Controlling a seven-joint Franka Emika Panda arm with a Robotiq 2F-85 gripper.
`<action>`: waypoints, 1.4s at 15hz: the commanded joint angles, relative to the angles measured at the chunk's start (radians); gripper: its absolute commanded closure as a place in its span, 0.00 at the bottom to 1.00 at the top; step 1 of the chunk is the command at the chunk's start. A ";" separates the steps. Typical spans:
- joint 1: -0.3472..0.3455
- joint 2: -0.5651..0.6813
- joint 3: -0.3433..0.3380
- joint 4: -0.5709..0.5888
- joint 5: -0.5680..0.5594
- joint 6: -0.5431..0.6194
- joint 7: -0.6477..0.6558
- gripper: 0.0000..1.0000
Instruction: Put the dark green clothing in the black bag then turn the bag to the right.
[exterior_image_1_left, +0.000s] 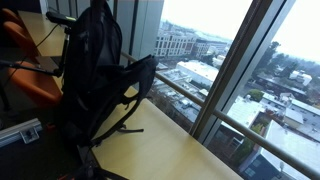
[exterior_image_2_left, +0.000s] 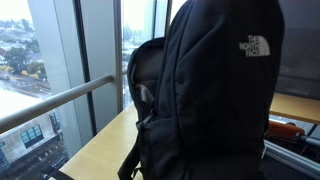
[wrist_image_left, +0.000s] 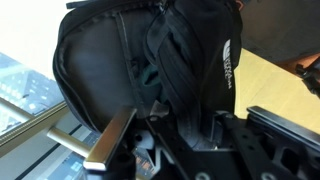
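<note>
The black bag (exterior_image_1_left: 100, 75) is a backpack held up by my gripper at the pale table beside the window. It fills most of an exterior view (exterior_image_2_left: 215, 90), where a white logo shows on it. In the wrist view the bag (wrist_image_left: 110, 50) lies close in front. A dark green fold, apparently the clothing (wrist_image_left: 148, 76), shows inside its open top. My gripper (wrist_image_left: 172, 128) has its fingers on either side of a thick fold of the bag's fabric and looks closed on it. The gripper is at the top of the bag in the first exterior view and out of frame in the second.
The pale table (exterior_image_1_left: 170, 145) runs along a floor-to-ceiling window with a metal rail (exterior_image_2_left: 60, 100). Orange chairs (exterior_image_1_left: 35, 85) stand behind the bag.
</note>
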 joint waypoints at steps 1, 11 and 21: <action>0.001 0.130 0.007 0.097 0.006 0.053 0.010 0.99; -0.084 0.222 -0.072 0.408 0.017 -0.078 -0.065 0.99; -0.019 0.403 0.001 0.673 0.012 -0.185 0.112 0.99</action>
